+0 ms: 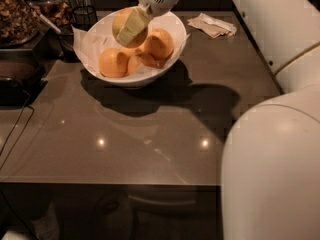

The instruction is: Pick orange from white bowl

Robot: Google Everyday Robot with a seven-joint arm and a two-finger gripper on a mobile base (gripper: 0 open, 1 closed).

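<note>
The orange, large and pale yellowish, is held over the back part of the white bowl, which is lined with white paper. My gripper comes down from the top of the camera view and is shut on the orange. One pale finger lies across the orange's front and hides most of it. Three smaller, deeper orange fruits remain in the bowl: one at the front left, one at the right and one in the middle.
My white arm fills the right side. A crumpled napkin lies behind the bowl to the right. Jars of snacks, a black wire holder and a dark tray stand at the left, with a cable over the table edge.
</note>
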